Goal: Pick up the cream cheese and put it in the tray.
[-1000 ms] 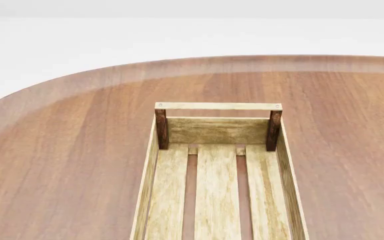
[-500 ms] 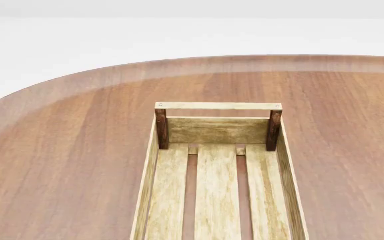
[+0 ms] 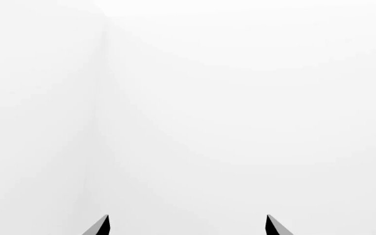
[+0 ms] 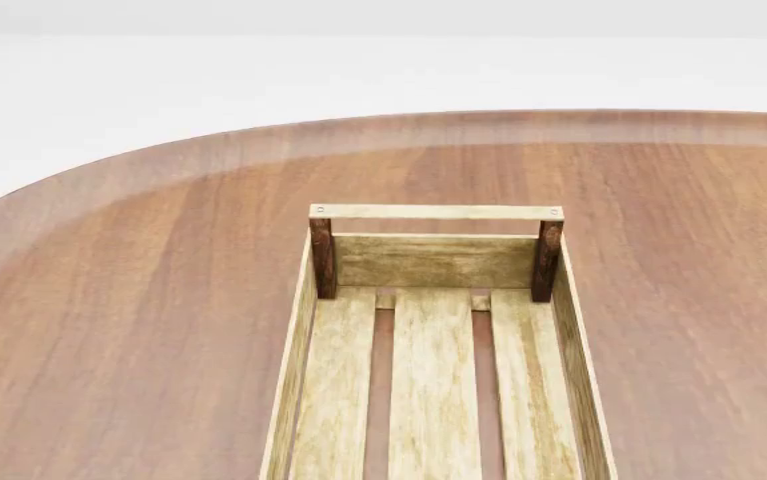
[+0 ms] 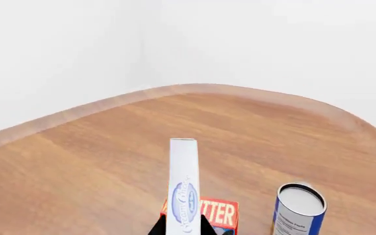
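Only the right wrist view shows the cream cheese [image 5: 183,188], clamped upright in the right gripper's [image 5: 182,226] jaws above the counter [image 5: 76,171], fronting a red box [image 5: 218,213] lettered "TTER" and a can [image 5: 298,209]. The head view shows only the tray [image 4: 435,260]. The left gripper's [image 3: 188,226] jaws stand apart.

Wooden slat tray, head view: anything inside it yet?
Nothing shows inside the light wooden slat tray: only bare floor slats. Its near end is cut off by the frame, so that part can't be checked. The white cream cheese box appears only in the right wrist view, between the right gripper fingers.

Left hand [image 3: 188,226]: two black, sharply pointed fingertips [image 3: 101,227]. Right hand [image 5: 182,226]: black finger edges, mostly hidden. No markings visible.
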Tool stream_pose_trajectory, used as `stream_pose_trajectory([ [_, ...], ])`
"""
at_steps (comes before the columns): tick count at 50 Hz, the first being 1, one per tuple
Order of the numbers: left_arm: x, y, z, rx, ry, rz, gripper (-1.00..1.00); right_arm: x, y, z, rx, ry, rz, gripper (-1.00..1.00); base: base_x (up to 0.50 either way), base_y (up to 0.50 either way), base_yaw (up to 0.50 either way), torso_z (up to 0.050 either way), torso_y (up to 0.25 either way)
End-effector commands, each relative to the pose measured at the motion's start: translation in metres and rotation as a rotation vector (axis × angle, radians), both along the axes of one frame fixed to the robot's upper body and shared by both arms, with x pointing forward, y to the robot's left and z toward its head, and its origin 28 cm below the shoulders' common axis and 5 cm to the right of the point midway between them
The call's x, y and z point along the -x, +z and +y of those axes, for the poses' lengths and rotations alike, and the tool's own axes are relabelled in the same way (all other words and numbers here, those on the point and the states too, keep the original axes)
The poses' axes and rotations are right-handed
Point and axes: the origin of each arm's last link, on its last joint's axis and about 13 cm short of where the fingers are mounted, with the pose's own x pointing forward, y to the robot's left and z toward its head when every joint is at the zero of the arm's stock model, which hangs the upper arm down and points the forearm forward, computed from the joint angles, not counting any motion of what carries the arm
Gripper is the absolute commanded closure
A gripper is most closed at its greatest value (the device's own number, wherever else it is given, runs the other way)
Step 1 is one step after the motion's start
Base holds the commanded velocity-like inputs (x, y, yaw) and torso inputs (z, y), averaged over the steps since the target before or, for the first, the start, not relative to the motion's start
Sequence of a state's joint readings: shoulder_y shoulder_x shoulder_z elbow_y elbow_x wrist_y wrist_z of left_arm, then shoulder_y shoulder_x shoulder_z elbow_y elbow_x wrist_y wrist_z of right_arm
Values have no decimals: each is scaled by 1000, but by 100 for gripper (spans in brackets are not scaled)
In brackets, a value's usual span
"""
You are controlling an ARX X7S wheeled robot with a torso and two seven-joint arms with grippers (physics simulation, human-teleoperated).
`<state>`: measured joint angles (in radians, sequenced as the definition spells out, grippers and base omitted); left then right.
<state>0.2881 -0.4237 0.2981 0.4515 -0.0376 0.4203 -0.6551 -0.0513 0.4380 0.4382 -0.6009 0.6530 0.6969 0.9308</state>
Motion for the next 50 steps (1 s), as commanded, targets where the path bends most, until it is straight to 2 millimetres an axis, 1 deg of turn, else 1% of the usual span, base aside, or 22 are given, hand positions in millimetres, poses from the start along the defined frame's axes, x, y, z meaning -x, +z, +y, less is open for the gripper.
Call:
stream_pose_trajectory([
  [1,0,0,0,-1,0,1,-100,-7,11,-2,75,72,-21,100,0,0,0,0,0],
  [4,0,0,0,-1,0,1,-100,-7,13,-3,133,125,-54,100,0,0,0,0,0],
  [5,0,0,0,-1,0,1,-100,-7,14,-3,97,149,-65,100,0,0,0,0,0],
  [7,0,0,0,-1,0,2,-100,-8,14,-3,154,163,-76,100,0,0,0,0,0],
  [9,0,0,0,-1,1,2,-100,-9,15,-3,149,171,-72,100,0,0,0,0,0],
  [10,0,-1,0,-2,0,2,-100,-9,16,-3,174,194,-75,100,0,0,0,0,0],
  [14,-1,-1,0,-5,-1,5,-100,-9,19,-2,242,227,-57,100,0,0,0,0,0],
  [21,-1,-1,-1,-5,-1,8,-100,-11,25,-2,280,254,-51,100,0,0,0,0,1],
  [22,-1,-1,-1,-5,-1,9,-100,-11,26,-2,305,270,-44,100,0,0,0,0,0],
  [25,-1,-2,-1,-6,-1,13,-100,-12,28,-2,312,322,-49,100,0,0,0,0,0],
  [26,-2,-2,-1,-8,-1,16,-100,-13,28,-3,310,305,-43,100,0,0,0,0,0],
  [28,-2,-2,-1,-8,-1,17,-100,-14,30,-3,325,342,-39,100,0,0,0,0,0],
  [39,-2,-2,-1,-7,2,21,-100,-17,39,-8,379,387,-16,100,0,0,0,0,0],
  [50,-2,-2,-1,-7,6,24,-100,-28,51,-11,472,470,23,100,0,0,0,0,1],
])
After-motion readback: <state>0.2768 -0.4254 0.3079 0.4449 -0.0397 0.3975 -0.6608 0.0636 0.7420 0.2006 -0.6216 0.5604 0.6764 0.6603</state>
